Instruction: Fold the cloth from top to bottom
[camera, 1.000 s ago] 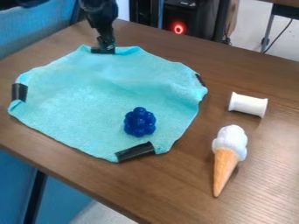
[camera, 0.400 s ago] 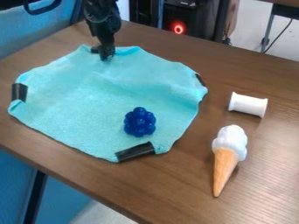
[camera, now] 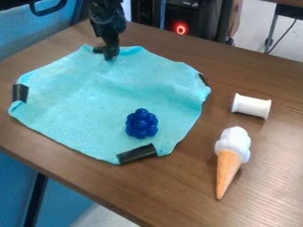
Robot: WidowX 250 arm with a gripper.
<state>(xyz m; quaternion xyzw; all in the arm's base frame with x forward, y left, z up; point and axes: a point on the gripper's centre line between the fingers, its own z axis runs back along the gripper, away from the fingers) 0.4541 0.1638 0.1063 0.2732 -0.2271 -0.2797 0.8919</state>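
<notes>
From where I stand, the black gripper (camera: 110, 56) hangs down from the arm over the far edge of the light blue cloth (camera: 86, 104); I can't tell whether its jaws are spread, pressed together or pinching any of the fabric. The cloth lies spread out, unfolded, on the brown wooden table (camera: 275, 159), with soft wrinkles across it and its corners turned in; one black patch (camera: 20, 93) sits at its left corner, another (camera: 137, 154) at the near corner, a third (camera: 203, 80) shows at the right corner, and a bit of black (camera: 98, 49) peeks out just beside the gripper at the far one. A knobbly dark blue cluster (camera: 141, 124), like a bunch of berries, rests on top of the cloth, nearer the near corner than the far one; off to the right, on bare wood, a white spool (camera: 251, 106) lies on its side, and nearer me is a toy ice cream cone (camera: 232, 148), lying down with its white top toward the spool and its tan tip toward me.
</notes>
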